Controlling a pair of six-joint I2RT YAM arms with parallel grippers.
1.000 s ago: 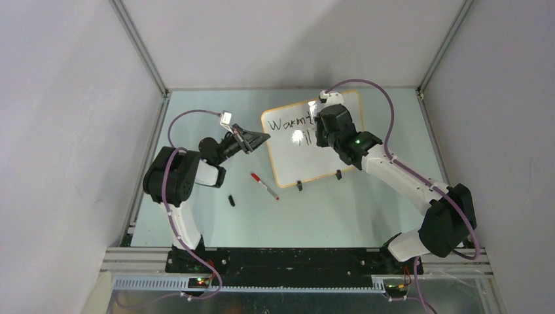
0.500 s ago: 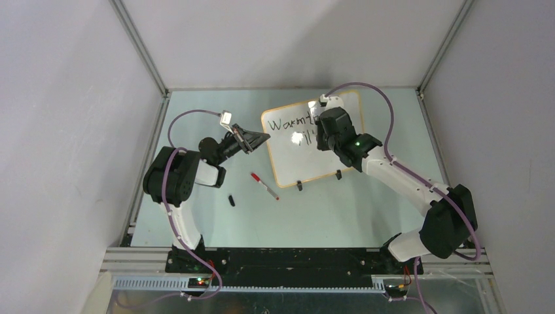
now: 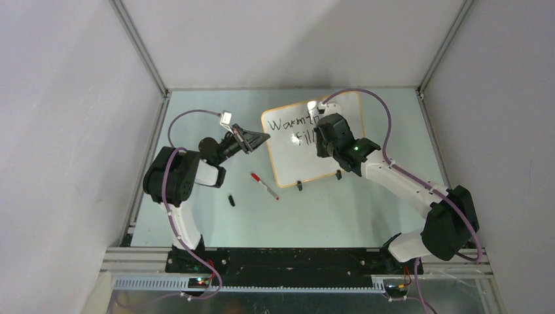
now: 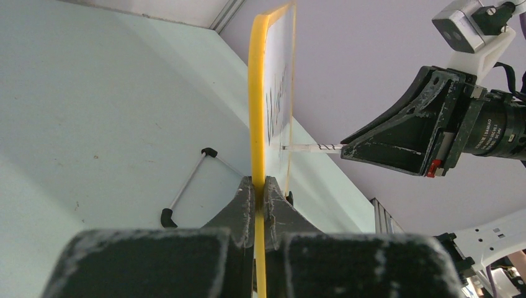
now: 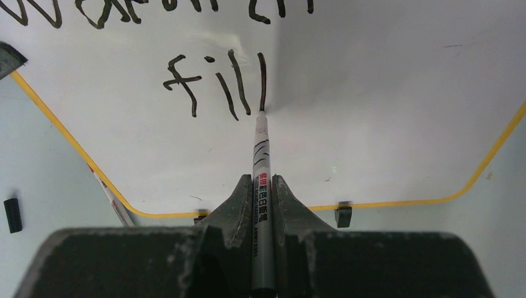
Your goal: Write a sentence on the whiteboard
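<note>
Whiteboard [image 3: 306, 165] sits on the bench [image 3: 366, 209], far middle, orange-yellow frame, two black clip feet on its near edge. The sentence [image 5: 214, 84] reads "Warmt…" on the top line (the rest is behind the arm) with "fill" below it in black.

Right fingers [image 5: 263, 186] are clamped tight on a black marker [image 5: 262, 149], its tip touching the board at the bottom of the last "l". There's a red label and small print on the barrel, too tiny for me to read.

Left fingers [image 4: 259, 186] are pinched shut on the board's left edge.

A red-capped marker [image 3: 264, 186] and a black cap [image 3: 232, 200] lie loose on the bench, near-left of the board.
</note>
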